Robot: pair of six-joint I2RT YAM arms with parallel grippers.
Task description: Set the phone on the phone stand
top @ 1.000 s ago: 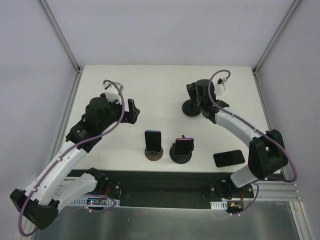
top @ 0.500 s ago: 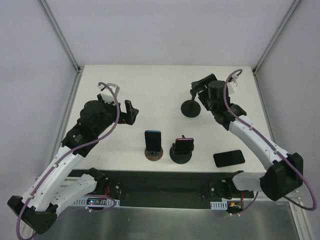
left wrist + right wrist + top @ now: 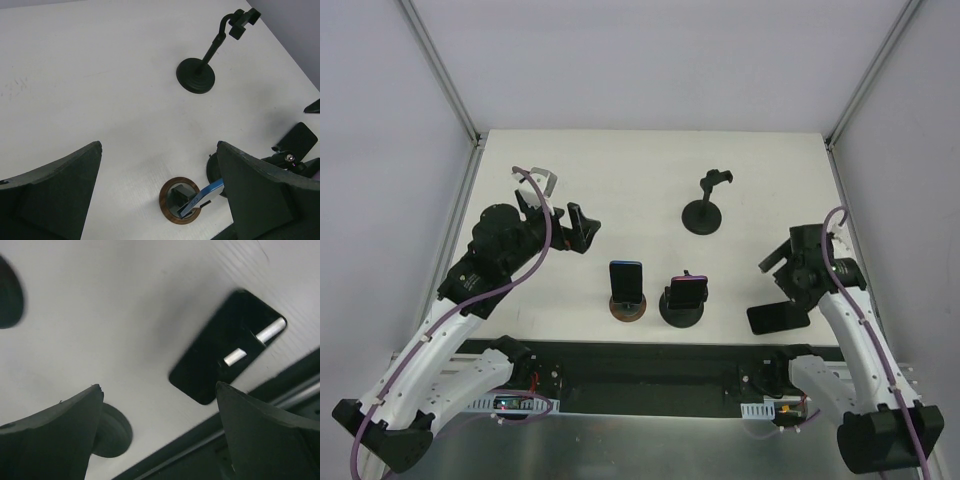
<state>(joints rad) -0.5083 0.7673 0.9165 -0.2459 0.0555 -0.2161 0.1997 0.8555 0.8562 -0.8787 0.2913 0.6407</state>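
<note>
- Two stands near the front middle of the tabletop [image 3: 620,170] already carried phones. A blue-edged phone [image 3: 626,279] stood in the brown-based stand [image 3: 629,309], and just beside it a purple-edged phone [image 3: 687,293] stood in the black-based stand [image 3: 681,314].
- The empty stand [image 3: 708,204] stood farther back, well apart from the others, and its cradle on top held nothing.
- The black phone [image 3: 778,317] lay flat on the tabletop near the front right edge, so the placing itself had not begun.
- The right claw [image 3: 159,386] was spread wide and held nothing. It hovered above the tabletop with the black phone lying off to one side of the gap between its fingers, which did not touch the phone.
- The left claw [image 3: 159,145] was also spread wide and empty, raised over the left half of the tabletop and facing the stands.
- Judged from this layout, the task was at an early stage for this last phone, with the right arm approaching but not yet gripping.
- Left to do, by my reading:
  - bring the right claw down around the black phone and close on it
  - lift it, carry it back to the empty stand and tilt it upright
  - seat it in the cradle and let go
</note>
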